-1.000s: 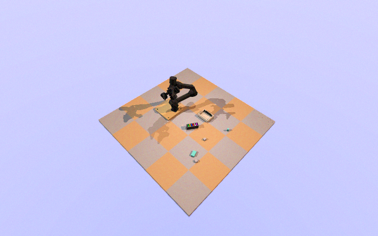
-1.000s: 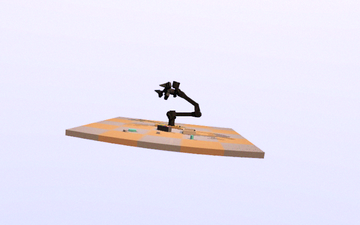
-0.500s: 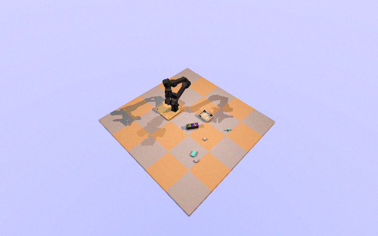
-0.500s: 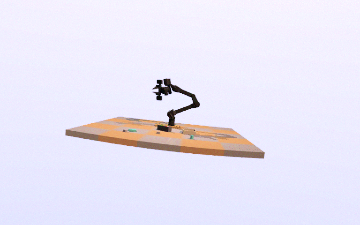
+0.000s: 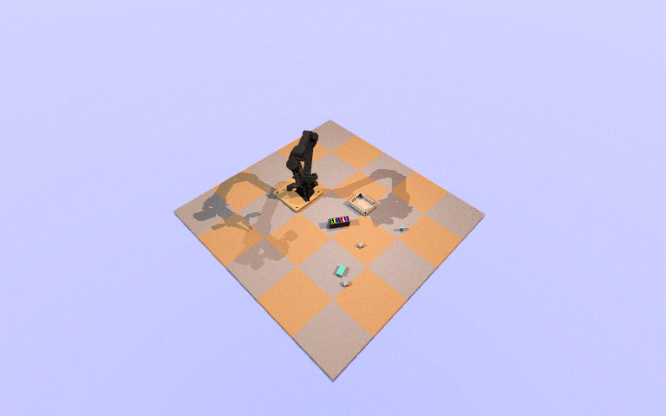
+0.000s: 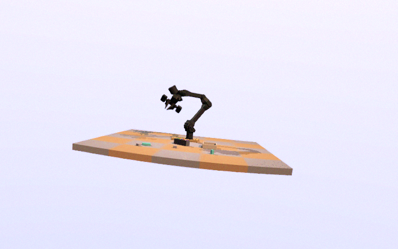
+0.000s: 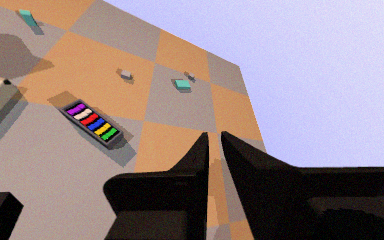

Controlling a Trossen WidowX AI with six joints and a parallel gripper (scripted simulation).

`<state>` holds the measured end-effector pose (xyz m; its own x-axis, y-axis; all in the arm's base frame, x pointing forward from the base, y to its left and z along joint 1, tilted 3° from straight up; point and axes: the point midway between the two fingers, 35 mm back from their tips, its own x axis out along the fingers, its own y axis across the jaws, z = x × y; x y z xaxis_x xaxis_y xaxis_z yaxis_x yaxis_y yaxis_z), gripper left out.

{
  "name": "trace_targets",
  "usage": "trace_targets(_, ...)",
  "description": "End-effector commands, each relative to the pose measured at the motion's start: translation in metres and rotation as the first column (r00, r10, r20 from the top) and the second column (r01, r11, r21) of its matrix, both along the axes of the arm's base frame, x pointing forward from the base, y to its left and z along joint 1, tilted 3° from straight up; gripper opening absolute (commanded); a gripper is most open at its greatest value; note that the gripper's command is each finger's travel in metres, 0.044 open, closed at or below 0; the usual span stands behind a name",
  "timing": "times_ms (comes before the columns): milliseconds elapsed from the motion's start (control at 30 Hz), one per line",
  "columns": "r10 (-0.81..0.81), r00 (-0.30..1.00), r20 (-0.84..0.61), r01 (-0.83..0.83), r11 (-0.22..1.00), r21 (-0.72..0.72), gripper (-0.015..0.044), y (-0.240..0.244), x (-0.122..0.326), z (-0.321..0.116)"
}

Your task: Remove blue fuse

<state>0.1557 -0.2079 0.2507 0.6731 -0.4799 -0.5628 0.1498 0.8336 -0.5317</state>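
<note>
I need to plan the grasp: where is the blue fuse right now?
In the wrist view the blue fuse sits in the fuse block, left of the gripper, between the red fuse and the yellow fuse.
</note>
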Motion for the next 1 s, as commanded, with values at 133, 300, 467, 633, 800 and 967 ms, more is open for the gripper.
trace_targets(133, -0.188, 0.964, -0.188, 0.263, 0.777, 0.571, 0.006, 0.022, 0.074, -0.067)
trace_targets(300, -0.247, 0.908, -0.338, 0.413, 0.651, 0.637, 0.006, 0.042, 0.097, -0.094)
trace_targets(467, -0.305, 0.814, -0.495, 0.576, 0.537, 0.617, 0.006, 0.067, 0.116, -0.122)
trace_targets(633, -0.372, 0.681, -0.631, 0.728, 0.445, 0.522, 0.006, 0.096, 0.13, -0.149)
trace_targets(800, -0.407, 0.607, -0.682, 0.789, 0.41, 0.458, 0.006, 0.111, 0.13, -0.162)
trace_targets(967, -0.407, 0.607, -0.682, 0.789, 0.41, 0.458, 0.006, 0.111, 0.13, -0.162)
